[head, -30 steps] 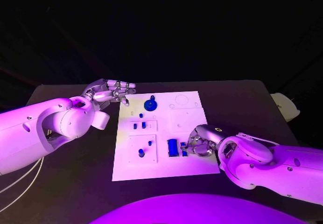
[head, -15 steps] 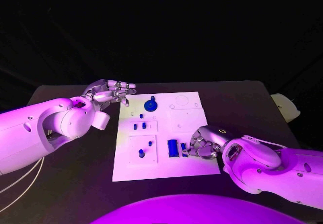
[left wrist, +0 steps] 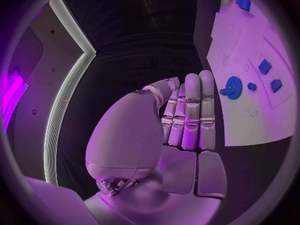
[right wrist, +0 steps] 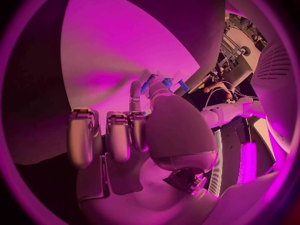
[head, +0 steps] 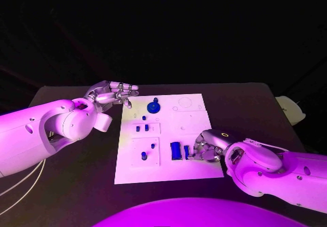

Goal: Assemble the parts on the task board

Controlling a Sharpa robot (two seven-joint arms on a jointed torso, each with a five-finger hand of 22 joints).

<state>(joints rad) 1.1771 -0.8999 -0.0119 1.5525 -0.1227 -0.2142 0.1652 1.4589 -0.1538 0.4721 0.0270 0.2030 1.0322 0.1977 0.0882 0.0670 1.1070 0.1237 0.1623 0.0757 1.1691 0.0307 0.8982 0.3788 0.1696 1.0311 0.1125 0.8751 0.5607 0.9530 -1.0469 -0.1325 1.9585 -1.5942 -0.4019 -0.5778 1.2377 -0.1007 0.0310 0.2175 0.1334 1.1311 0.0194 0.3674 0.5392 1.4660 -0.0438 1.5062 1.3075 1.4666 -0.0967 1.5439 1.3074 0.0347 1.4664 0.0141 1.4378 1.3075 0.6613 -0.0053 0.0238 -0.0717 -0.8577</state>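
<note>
Head view: the white task board [head: 178, 137] lies in the middle of the frame on the black counter [head: 75, 165], its long sides running up and down the picture. Near its upper left sits a round blue gear [head: 153, 107]. Below that come a tiny blue piece [head: 143, 117], then two small blue blocks [head: 141, 128] side by side, and further down a blue peg [head: 143, 155] in the board's lower left section, with another small blue bit just above and to its right. A longer blue bar [head: 176, 150] stands right of that section, and just beside it a narrow blue part [head: 186, 151] is against the fingertips of the right robot hand [head: 206, 148].

That right robot hand comes in from the lower right of the frame and rests at the board's right edge, fingers curled in toward the narrow part. In the right wrist view its fingers [right wrist: 119, 135] are folded and blue pieces [right wrist: 149, 84] show past the fingertips, but I can't tell from here whether it really grips one or only touches it.

The left robot hand [head: 112, 93] hangs at the upper left of the frame, just off the board's top left corner, apart from the gear. In the left wrist view its fingers [left wrist: 190, 110] stand straight and close together, the thumb beside them, with nothing in the palm.
</note>
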